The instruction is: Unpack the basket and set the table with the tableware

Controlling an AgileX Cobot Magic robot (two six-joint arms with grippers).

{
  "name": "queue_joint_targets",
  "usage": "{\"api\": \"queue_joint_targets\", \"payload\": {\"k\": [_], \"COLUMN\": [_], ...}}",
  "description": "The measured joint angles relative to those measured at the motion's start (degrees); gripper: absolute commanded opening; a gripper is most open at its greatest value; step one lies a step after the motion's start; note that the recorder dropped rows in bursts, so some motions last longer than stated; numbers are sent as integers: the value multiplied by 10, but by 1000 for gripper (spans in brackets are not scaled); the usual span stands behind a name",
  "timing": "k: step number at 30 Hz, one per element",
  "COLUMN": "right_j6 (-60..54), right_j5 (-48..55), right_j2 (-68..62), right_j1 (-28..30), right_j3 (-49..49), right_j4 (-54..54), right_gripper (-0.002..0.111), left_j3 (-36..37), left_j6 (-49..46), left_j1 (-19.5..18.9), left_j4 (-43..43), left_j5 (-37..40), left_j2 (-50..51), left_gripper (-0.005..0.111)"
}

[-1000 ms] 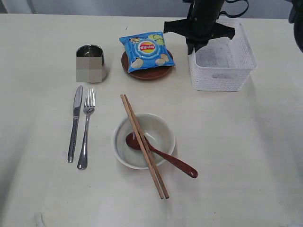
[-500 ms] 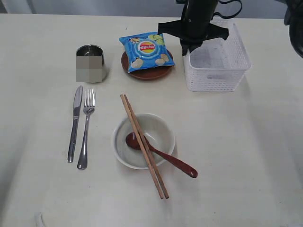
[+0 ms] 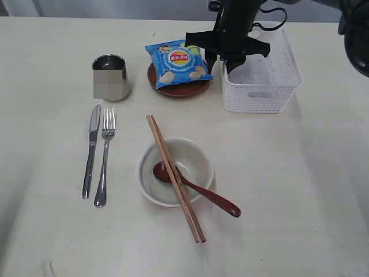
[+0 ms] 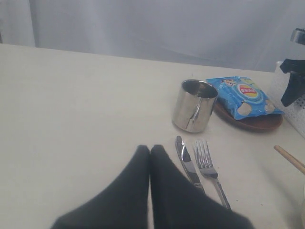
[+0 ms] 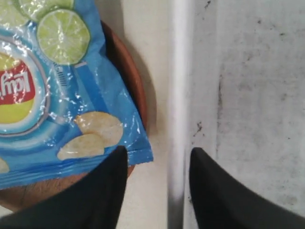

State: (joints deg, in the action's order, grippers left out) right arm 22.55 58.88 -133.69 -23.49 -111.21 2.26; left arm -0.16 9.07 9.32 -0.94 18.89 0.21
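Note:
The white basket (image 3: 258, 96) stands empty at the back right of the table (image 3: 300, 190), close beside the brown plate (image 3: 180, 90). My right gripper (image 3: 220, 64) hangs open over the basket's left wall; in the right wrist view that rim (image 5: 177, 95) runs between its fingers (image 5: 158, 151) with a gap on each side. One finger is outside by the plate (image 5: 137, 88), the other inside the basket. The steel cup (image 3: 109, 77), knife (image 3: 91, 151), fork (image 3: 105, 158), bowl (image 3: 193, 161), chopsticks (image 3: 183, 199) and spoon (image 3: 214, 199) lie set out. My left gripper (image 4: 149, 149) is shut and empty high above the table.
A blue chip bag (image 3: 177, 59) lies on the brown plate, its corner (image 5: 138, 152) next to my right gripper's outer finger. The chopsticks rest across the bowl with the spoon's head inside it.
The right gripper dragged the basket leftward toward the plate, then opened its jaws off the basket's left wall. Everything else stayed put.

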Motion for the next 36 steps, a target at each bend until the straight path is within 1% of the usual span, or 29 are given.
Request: {"api": "queue_joint_targets", "payload": {"k": [6, 12, 13, 14, 15, 17, 19, 22, 24, 26, 29, 32, 36], "right_j6": [0, 0, 0, -7, -14, -37, -61, -83, -89, -91, -92, -94, -95], "right_j5": [-6, 22, 28, 38, 45, 62, 85, 99, 100, 82, -2, -104, -214], "right_j2": [17, 54, 61, 71, 78, 94, 106, 117, 128, 146, 193, 275, 379], "right_j1": [-1, -1, -1, -1, -1, -1, -1, -1, -1, -2, -10, -18, -21], "right_j3": [-2, -47, -57, -67, -75, -85, -88, -80, -47, 14, 140, 258, 369], "right_j4": [-23, -67, -73, -78, -81, -83, -84, -84, -84, -83, -81, -80, -83], "right_gripper": [48, 48, 46, 43, 36, 16, 0, 0, 0, 0, 0, 0, 0], "left_j3": [0, 0, 0, 0, 0, 0, 0, 0, 0, 0, 0, 0, 0], "left_j6": [0, 0, 0, 0, 0, 0, 0, 0, 0, 0, 0, 0, 0], "left_j1": [0, 0, 0, 0, 0, 0, 0, 0, 0, 0, 0, 0, 0], "left_j4": [0, 0, 0, 0, 0, 0, 0, 0, 0, 0, 0, 0, 0], "left_j5": [0, 0, 0, 0, 0, 0, 0, 0, 0, 0, 0, 0, 0], "left_j2": [0, 0, 0, 0, 0, 0, 0, 0, 0, 0, 0, 0, 0], "left_gripper": [0, 0, 0, 0, 0, 0, 0, 0, 0, 0, 0, 0, 0]}}
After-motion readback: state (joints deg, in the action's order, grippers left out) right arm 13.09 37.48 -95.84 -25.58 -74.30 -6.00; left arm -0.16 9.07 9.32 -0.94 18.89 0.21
